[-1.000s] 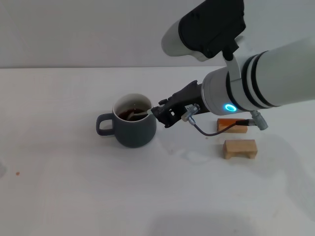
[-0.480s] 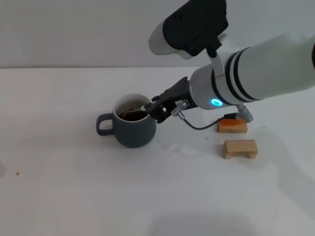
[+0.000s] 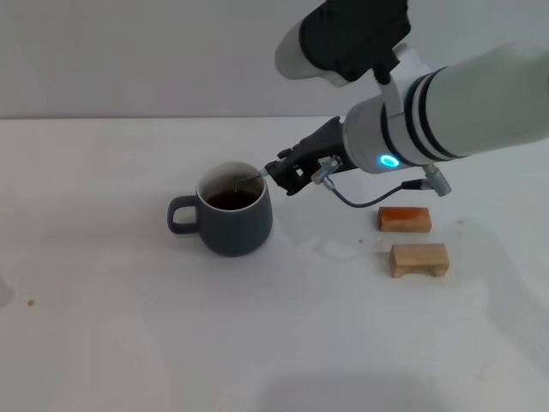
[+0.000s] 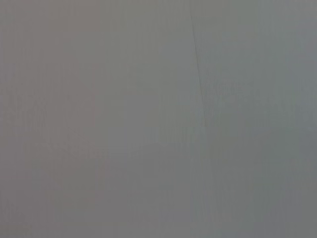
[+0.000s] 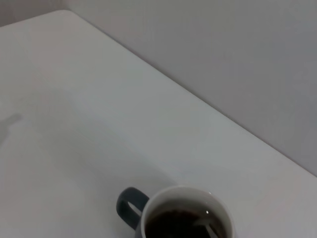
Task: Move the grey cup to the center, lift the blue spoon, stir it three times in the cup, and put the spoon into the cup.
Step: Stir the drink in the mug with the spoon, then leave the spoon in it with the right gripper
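Near the middle of the white desk [image 3: 129,343] stands the grey cup [image 3: 230,225], upright, its loop handle turned toward the robot's left and dark liquid inside its white wall. Over the cup's right rim the blue spoon [image 3: 255,175] slants down, only a thin pale piece of it showing between rim and hand; the right wrist view shows a slim shape dipping into the liquid at the cup's [image 5: 185,215] right side. The right hand [image 3: 285,173] is pinching that spoon just beside and slightly above the rim, its dark fingers pressed together on the handle. Behind it the white forearm with black bands and a lit blue ring reaches in from the right, angled downward toward the cup, a thin cable looping under the wrist. Two tan wooden blocks [image 3: 404,219] [image 3: 419,259] lie well apart from the cup on the right, one behind the other. Bare desk stretches to the left and in front of the cup, and the desk's back edge meets a plain wall. The left hand shows in no view; its wrist camera sees only a blank grey surface.
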Available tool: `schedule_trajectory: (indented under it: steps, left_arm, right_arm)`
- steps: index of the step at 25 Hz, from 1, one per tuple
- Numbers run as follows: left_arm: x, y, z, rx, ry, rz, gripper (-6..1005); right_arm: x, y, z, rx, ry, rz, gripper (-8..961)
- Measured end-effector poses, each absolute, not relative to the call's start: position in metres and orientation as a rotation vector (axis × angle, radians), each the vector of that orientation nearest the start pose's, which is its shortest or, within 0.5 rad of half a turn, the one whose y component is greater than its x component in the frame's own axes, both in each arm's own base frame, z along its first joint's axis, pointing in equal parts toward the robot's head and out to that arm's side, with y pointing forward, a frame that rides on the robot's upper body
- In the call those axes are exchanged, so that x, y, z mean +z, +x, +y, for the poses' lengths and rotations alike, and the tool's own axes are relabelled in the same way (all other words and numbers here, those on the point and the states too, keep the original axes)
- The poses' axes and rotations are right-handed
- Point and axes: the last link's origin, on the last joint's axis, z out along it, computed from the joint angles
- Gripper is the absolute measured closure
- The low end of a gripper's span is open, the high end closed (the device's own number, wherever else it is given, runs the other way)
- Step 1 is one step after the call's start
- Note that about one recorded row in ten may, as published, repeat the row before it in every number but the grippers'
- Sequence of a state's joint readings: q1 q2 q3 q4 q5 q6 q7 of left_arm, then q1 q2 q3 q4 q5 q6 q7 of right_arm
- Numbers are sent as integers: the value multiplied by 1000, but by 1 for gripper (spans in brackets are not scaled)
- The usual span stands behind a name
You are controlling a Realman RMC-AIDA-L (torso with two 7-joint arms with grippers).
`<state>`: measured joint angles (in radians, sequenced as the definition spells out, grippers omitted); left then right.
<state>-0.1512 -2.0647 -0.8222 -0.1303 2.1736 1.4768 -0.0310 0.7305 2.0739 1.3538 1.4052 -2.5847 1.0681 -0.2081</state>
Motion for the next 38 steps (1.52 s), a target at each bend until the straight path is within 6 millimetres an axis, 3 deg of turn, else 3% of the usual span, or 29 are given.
schedule_trajectory:
  steps: [10,19,27,38]
  left_arm:
    - [29,-387,222,-562,-1351,-426,1001]
    - [29,-387,221,-569,-1351,-423,1001]
    - [30,-386,220,-574,-1349,-419,1000]
    - [30,-386,218,-579,-1344,-414,1000]
  right_arm:
    - [-60,73,368,-132,-2545,649,792]
    - [-65,64,358,-87,-2596,676,791]
    - [-75,54,362,-28,-2607,631,791]
    - [-72,61,381,-41,-2552,607,792]
